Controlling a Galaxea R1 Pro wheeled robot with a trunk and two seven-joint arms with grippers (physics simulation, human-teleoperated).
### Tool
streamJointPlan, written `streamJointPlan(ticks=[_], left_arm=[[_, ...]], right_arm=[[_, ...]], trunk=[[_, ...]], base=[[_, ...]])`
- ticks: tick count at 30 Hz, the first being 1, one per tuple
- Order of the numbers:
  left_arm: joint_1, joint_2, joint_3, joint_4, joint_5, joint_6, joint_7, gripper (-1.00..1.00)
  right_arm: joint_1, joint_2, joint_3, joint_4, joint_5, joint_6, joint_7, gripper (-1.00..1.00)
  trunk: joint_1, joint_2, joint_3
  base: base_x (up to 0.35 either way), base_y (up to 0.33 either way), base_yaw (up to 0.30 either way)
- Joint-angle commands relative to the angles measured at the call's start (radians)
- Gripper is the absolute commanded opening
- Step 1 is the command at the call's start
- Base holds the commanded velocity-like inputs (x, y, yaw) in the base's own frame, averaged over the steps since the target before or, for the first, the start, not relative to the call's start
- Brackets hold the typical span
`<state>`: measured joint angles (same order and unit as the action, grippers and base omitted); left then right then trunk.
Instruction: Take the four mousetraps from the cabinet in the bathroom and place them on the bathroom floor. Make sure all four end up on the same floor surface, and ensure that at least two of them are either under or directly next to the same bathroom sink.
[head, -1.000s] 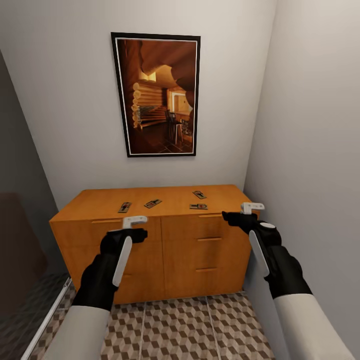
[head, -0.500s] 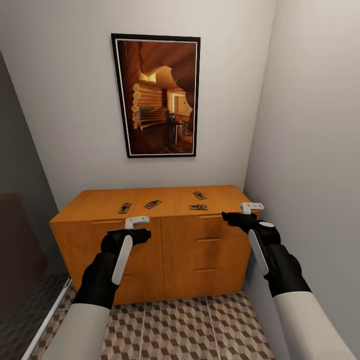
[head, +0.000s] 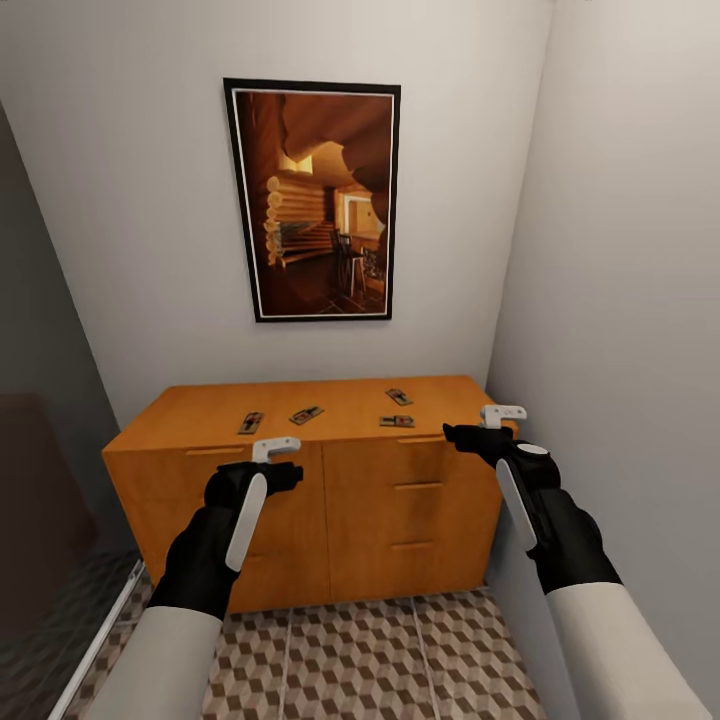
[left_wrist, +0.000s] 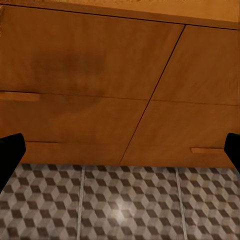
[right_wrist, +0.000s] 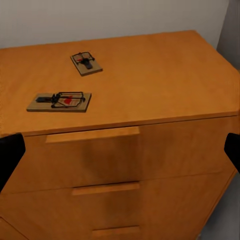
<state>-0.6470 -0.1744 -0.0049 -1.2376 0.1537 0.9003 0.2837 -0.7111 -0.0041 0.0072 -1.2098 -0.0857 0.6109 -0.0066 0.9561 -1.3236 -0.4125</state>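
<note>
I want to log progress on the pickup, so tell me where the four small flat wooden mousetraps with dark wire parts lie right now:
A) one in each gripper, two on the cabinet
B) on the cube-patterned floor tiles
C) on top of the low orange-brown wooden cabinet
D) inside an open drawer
C: all four small wooden mousetraps lie flat on top of the low orange-brown wooden cabinet, its drawers closed, and both grippers hold nothing.

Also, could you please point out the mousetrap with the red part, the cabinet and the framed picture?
mousetrap with the red part (right_wrist: 60, 101), right wrist view, middle of its board.
cabinet (head: 200, 405), head view, bare top.
framed picture (head: 315, 200), head view, centre.
</note>
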Motion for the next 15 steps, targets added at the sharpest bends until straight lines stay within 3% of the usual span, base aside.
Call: streamJointPlan(ticks=[1, 15], left_arm=[[-0.001, 0.000, 0.000, 0.001, 0.010, 0.002, 0.009, 1.00], [0.000, 0.000, -0.001, 0.040, 0.011, -0.050, 0.010, 1.00]], right_arm=[[-0.001, 0.000, 0.001, -0.001, -0.008, 0.004, -0.002, 1.00], [-0.001, 0.000, 0.002, -0.002, -0.002, 0.003, -0.002, 1.00]], trunk=[[-0.004, 0.007, 0.002], [-0.058, 0.105, 0.046]], base=[[0.000, 0.000, 0.000], [0.000, 0.000, 0.000]])
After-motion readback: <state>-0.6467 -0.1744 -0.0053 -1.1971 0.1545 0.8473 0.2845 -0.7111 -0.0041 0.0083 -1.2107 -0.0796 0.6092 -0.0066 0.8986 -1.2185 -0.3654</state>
